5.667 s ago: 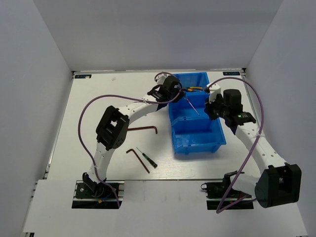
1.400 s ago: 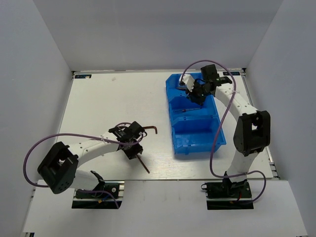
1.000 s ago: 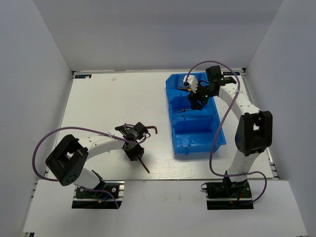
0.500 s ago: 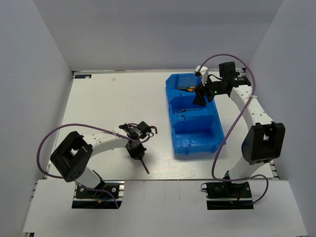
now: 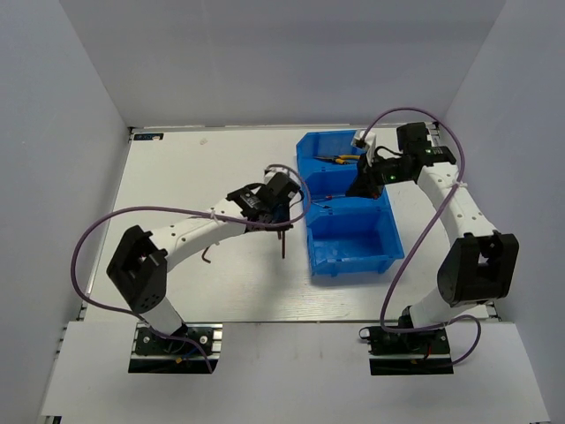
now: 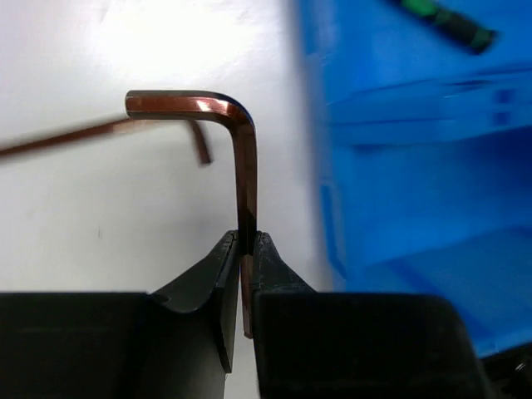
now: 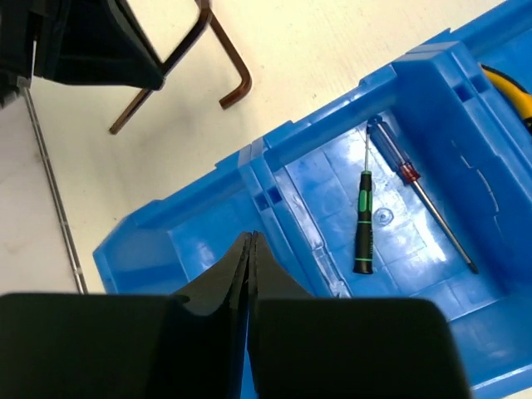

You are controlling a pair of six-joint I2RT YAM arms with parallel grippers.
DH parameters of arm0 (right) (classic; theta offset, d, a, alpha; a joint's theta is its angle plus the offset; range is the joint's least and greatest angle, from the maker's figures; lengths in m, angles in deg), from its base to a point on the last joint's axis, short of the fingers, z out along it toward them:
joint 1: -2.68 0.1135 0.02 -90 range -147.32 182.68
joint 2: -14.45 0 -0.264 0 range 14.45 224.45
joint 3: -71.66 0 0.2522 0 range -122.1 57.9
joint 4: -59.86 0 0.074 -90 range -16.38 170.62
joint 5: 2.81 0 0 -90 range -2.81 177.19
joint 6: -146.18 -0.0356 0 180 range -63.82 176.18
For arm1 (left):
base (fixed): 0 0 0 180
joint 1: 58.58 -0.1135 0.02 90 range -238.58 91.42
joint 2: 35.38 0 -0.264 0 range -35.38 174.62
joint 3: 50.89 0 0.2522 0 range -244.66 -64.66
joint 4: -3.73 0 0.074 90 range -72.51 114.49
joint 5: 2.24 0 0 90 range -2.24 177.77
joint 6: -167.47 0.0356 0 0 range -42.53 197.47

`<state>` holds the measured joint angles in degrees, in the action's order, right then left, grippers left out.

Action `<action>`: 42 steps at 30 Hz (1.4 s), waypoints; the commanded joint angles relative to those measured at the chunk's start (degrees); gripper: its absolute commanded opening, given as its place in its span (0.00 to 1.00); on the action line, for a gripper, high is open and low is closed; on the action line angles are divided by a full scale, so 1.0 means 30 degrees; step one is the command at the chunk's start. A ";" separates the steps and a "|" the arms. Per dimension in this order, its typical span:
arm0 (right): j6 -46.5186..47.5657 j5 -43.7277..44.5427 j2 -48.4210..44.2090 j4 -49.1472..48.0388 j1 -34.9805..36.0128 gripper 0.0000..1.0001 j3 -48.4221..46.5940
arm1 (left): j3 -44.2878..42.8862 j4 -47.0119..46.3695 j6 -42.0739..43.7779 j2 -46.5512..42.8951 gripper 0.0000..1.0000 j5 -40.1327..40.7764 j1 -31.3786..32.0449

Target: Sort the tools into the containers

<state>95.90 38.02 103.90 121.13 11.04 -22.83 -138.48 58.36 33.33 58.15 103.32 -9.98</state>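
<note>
left gripper (image 6: 247,241): fingers pinching the long arm of a brown hex key (image 6: 241,150); the bend and short arm stick out past the fingertips.
hex key, place: off the table (image 5: 177,177), just left of the blue bins (image 5: 311,231), outside their left wall; in no compartment.
second hex key (image 6: 83,137): flat on the table, further left of the bins; blurred in the left wrist view.
right gripper (image 7: 248,241): fingers pressed together, nothing between them; over the bins, about at the wall between the middle and near compartments.
middle compartment: green-handled screwdriver (image 7: 363,220) and blue-red screwdriver (image 7: 416,187) lie close beside each other on the floor.
far compartment: yellow pliers (image 5: 340,160) inside; how many, cannot tell.
bins: three compartments in a row, on the right half of the table.
</note>
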 commanded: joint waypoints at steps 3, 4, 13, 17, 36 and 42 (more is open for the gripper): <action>-0.0376 -0.0372 -0.0607 0.0252 -0.0675 0.00 -0.0161 | -0.1229 -0.4826 0.6946 0.0342 0.00 -0.3094 0.0119; -0.1192 0.0298 -0.0811 -0.0911 -0.0793 0.00 -0.0074 | -0.1436 -0.5702 0.7240 0.0519 0.00 -0.3597 0.0119; -0.3778 0.0862 -0.1896 -0.3765 -0.2462 0.00 0.1948 | -0.2844 -1.1391 0.8034 0.2599 0.00 -0.8607 0.0470; -0.3867 0.0628 -0.2014 -0.3939 -0.3225 0.00 0.2007 | -0.2844 -1.2828 0.8385 0.3330 0.00 -1.1271 0.0646; 0.0962 -0.1607 0.0326 0.0860 -0.1425 0.44 -0.1213 | -0.1942 -0.8732 0.7570 -0.1551 0.45 -0.5370 0.0561; 0.3253 0.2081 0.2348 0.2007 0.3916 0.43 -0.2267 | 0.3534 -0.0628 0.0723 -0.8635 0.62 0.4761 -0.1050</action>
<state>100.29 38.33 108.60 122.99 16.55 -26.96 -132.42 40.35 48.28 40.19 99.49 -10.37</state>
